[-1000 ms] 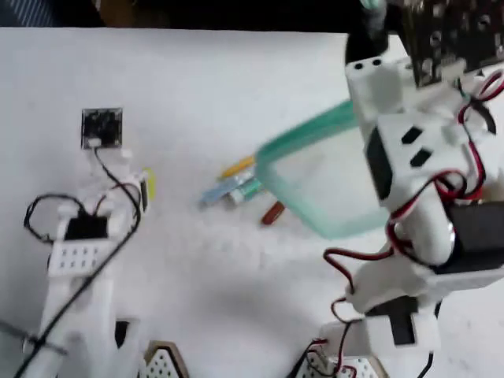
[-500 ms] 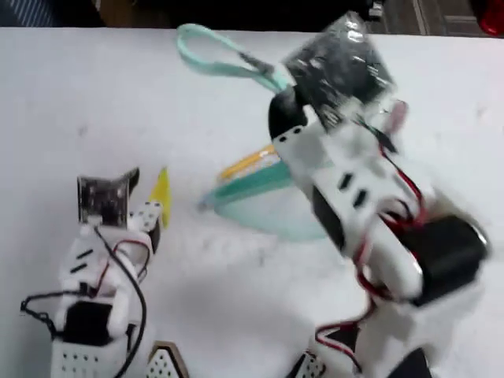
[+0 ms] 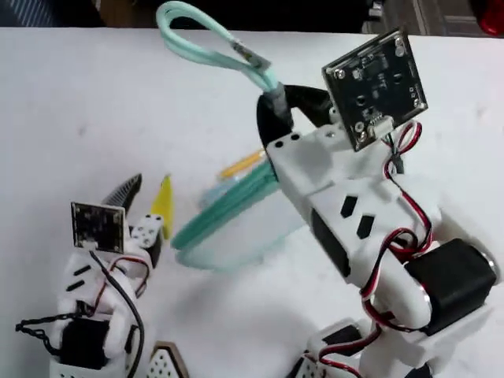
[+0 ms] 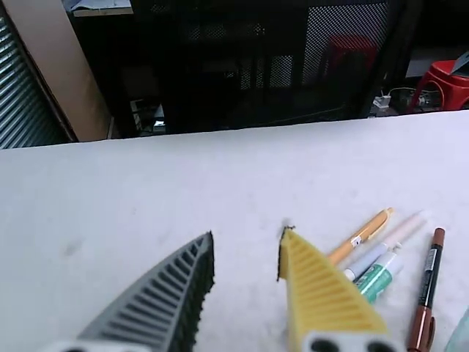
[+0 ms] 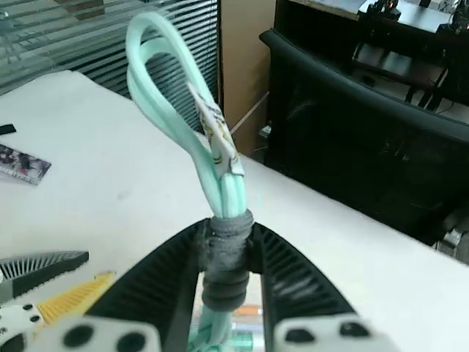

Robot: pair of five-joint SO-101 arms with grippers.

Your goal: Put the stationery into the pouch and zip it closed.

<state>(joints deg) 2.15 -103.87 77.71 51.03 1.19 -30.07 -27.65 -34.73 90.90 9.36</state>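
Pouch (image 3: 228, 213): teal, translucent, centre of the high view. Raised at one end and slanting down toward the white table (image 3: 71, 87), with the lower end left of centre. Teal wrist strap sticking up in a long loop (image 3: 197, 39) near the upper-centre edge, carrying a small tag (image 3: 250, 57).

Right gripper (image 3: 276, 110) (image 5: 227, 271): upper centre of the high view, arm running down to the lower right. Black fingers (image 5: 293, 282) clamped narrow on the teal wrist strap of the pouch, at a dark grey band (image 5: 227, 253) wrapped around that strap.

Left gripper (image 3: 146, 185) (image 4: 245, 242): lower left of the high view. One grey ribbed finger (image 4: 168, 301) and one yellow ribbed finger (image 4: 319, 293), spread apart and holding nothing, tips over bare tabletop, just left of the pouch's lower end.

Stationery, seen from the left wrist, lying side by side on the table just beside the yellow finger:
- orange pen (image 4: 363, 235) (image 3: 242, 164), in the high view partly showing at the pouch's upper edge
- white-barrelled pen (image 4: 392, 238)
- green-and-white pen (image 4: 377, 279)
- brown marker (image 4: 426, 286)
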